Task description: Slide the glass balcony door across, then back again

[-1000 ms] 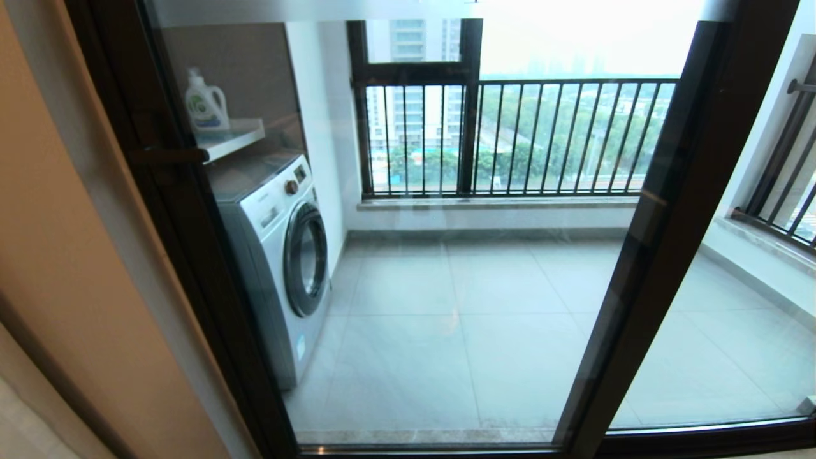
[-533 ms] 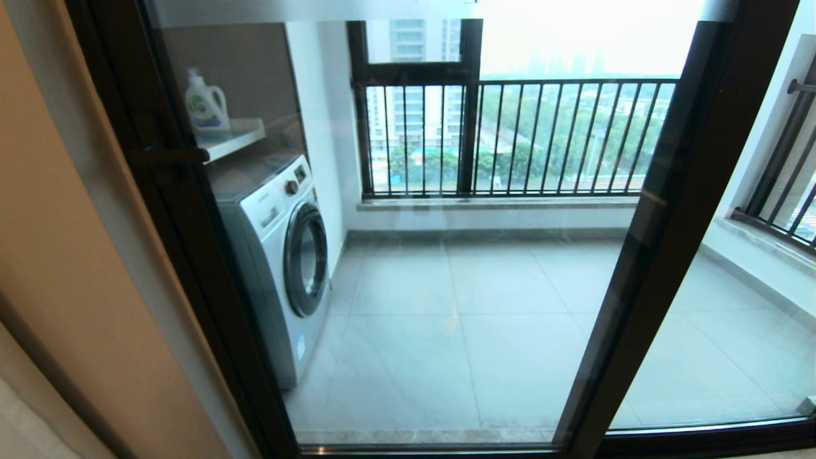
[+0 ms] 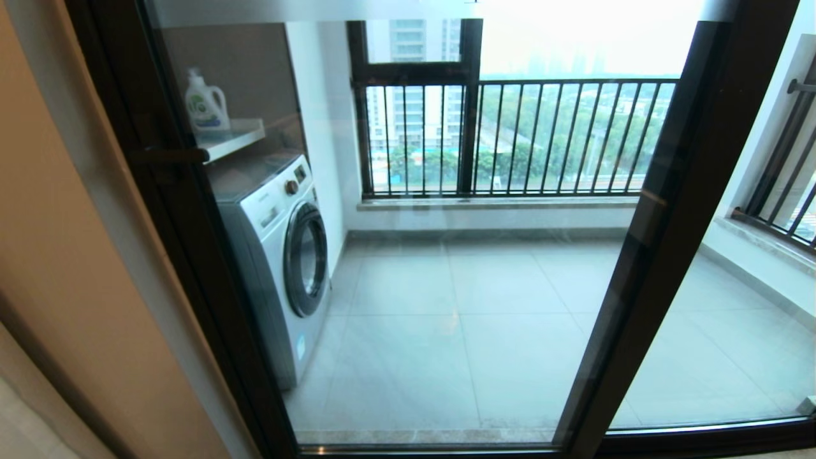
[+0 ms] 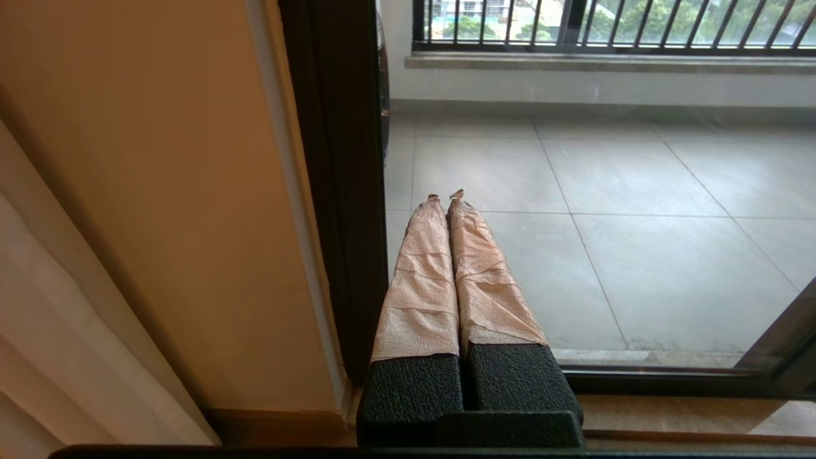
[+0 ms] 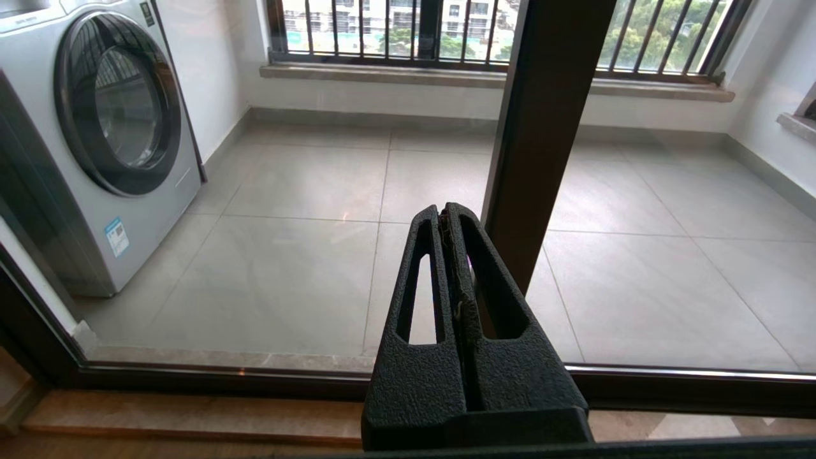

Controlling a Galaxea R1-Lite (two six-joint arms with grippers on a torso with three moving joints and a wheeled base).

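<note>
Far left in the head view, a tan wall (image 3: 57, 255), then the dark brown left upright of the glass balcony door (image 3: 191, 255), closed against that wall; a slim dark handle (image 3: 167, 155) sticks out midway up it. Behind the glass — a white washing machine (image 3: 280, 255) with a round dark porthole, a shelf (image 3: 233, 137) above it carrying a white detergent bottle (image 3: 205, 102). Grey tiled balcony floor (image 3: 459, 319) through the middle of the pane. At the back, a black-framed window with vertical railing bars (image 3: 510, 137). The door's right upright (image 3: 644, 255) slants down across the right side of the view; another glass pane sits beyond it. Neither arm shows from the head camera. Left gripper (image 4: 444, 194) — tape-wrapped fingers pressed together, holding nothing, low near the door's left upright and the sill. Right gripper (image 5: 445, 213) likewise closed and empty, pointing at the glass just beside the right upright, above the bottom rail (image 5: 191, 376).
</note>
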